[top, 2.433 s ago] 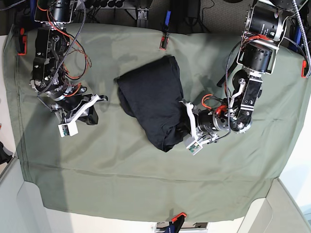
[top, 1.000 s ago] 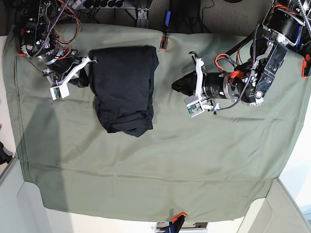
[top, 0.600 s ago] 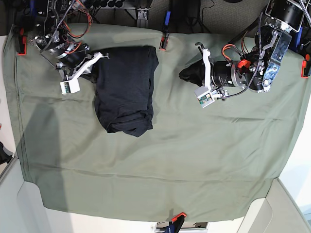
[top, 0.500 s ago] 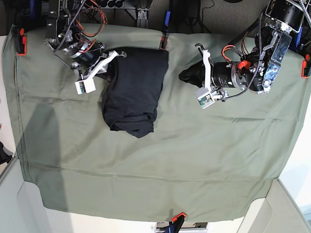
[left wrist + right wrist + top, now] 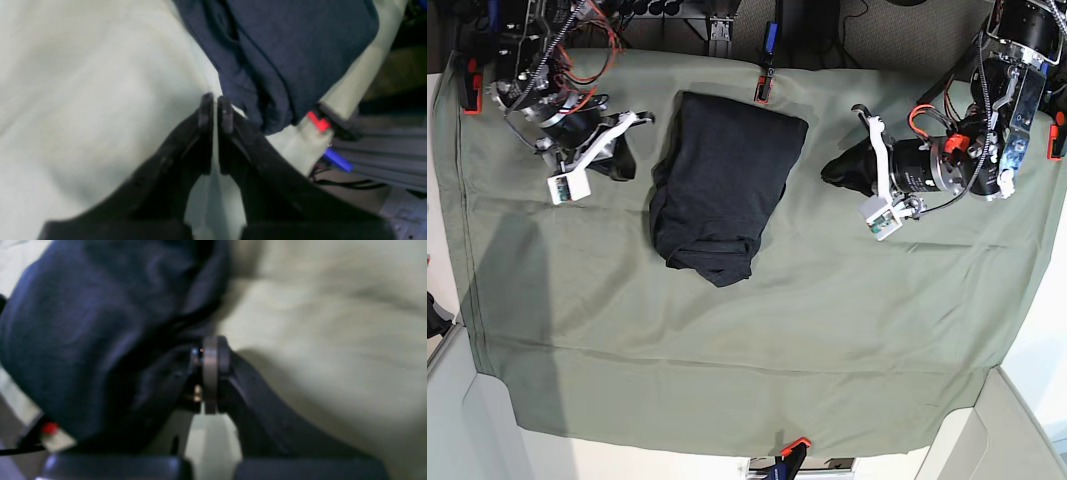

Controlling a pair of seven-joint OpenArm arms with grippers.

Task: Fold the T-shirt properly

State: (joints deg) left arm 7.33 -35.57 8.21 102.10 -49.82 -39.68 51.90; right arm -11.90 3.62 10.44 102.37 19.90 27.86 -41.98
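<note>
Colours of cloth, clamps and pincers

The T-shirt [image 5: 723, 188] was seen as plain dark charcoal from above and as heathered navy in the wrist views. The sheet [image 5: 827, 330] under it was a flat sage green, without pattern. Red-orange clamps [image 5: 763, 88] were noted at its edges. The left pincer [image 5: 832, 172] and right pincer [image 5: 624, 165] were black, with white brackets and red wiring behind them.

I see a sage-green sheet [image 5: 727, 340] spread over the table, creased in places, pinned by red clamps [image 5: 763, 88] along its far and side edges.
</note>
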